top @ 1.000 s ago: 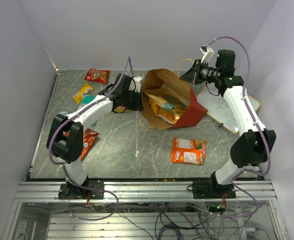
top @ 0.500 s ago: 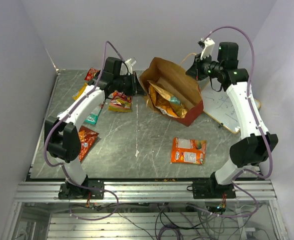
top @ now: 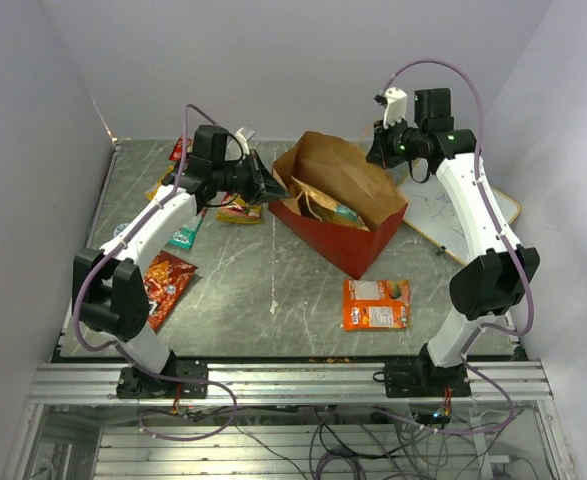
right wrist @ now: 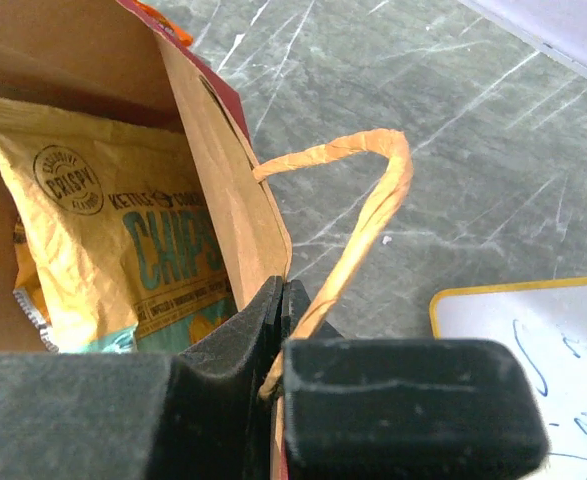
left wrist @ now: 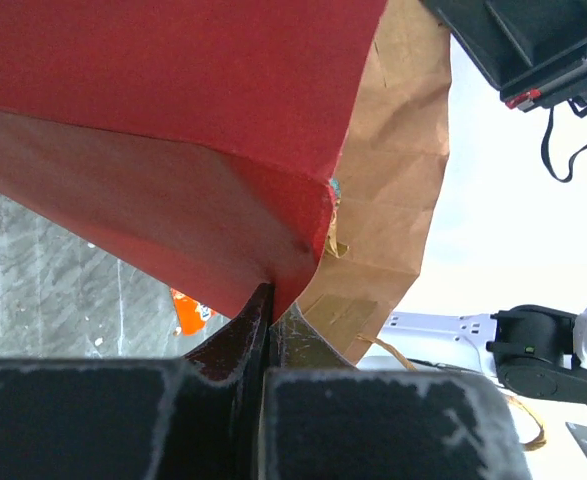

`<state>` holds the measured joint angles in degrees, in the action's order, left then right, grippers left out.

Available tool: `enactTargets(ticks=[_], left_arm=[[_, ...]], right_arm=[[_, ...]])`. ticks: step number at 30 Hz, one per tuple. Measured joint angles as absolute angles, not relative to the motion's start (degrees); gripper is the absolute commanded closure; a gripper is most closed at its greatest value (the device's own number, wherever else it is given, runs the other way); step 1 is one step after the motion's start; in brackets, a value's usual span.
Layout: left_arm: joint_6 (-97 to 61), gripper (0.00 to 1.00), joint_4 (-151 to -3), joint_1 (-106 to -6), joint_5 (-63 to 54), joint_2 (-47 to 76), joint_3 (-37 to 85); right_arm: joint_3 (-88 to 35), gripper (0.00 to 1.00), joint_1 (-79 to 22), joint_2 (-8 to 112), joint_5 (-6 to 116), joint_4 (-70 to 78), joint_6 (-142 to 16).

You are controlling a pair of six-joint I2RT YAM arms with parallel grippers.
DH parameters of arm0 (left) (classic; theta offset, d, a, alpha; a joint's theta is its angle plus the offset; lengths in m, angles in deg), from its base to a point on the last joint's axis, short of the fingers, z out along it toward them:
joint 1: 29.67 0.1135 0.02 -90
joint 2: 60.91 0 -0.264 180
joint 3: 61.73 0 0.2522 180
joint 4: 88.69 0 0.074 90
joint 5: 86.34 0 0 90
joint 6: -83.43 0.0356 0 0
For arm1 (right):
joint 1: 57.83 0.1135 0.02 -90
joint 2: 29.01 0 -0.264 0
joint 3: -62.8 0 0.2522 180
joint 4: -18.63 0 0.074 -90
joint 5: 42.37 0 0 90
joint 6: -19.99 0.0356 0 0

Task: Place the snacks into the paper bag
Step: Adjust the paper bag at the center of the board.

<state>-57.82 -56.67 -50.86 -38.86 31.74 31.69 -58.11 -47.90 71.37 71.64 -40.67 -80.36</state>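
The paper bag (top: 345, 205), red outside and brown inside, stands upright at the table's middle back. My left gripper (top: 270, 187) is shut on its left rim; the left wrist view shows the red wall (left wrist: 173, 150) pinched between the pads. My right gripper (top: 377, 150) is shut on the bag's right rim beside a tan handle (right wrist: 358, 215). A gold chip bag (right wrist: 113, 240) sits inside the paper bag. On the table lie an orange flat pack (top: 377, 303), a red Doritos bag (top: 163, 280), a teal packet (top: 183, 238) and small packets (top: 239, 208).
A white board with scribbles (top: 451, 212) lies at the right, behind the paper bag. Grey walls close in the table at the back and both sides. The right arm rises high over the table's right side.
The left gripper has risen and the paper bag has gone from lying tilted open toward the camera to standing upright. The left gripper moved back and up with the rim.
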Motion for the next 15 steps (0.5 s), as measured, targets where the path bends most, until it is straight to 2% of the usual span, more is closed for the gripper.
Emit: enactTargets(ticks=[8, 15], left_arm=[[-58.0, 0.92, -58.0, -49.3, -39.8, 38.8, 34.8], [-57.9, 0.76, -60.6, -48.9, -43.1, 41.9, 35.9]], right_arm=[[-59.7, 1.00, -47.5, 74.0, 71.3, -40.5, -80.6], [-61.5, 0.98, -47.5, 76.7, 70.0, -40.0, -81.3]])
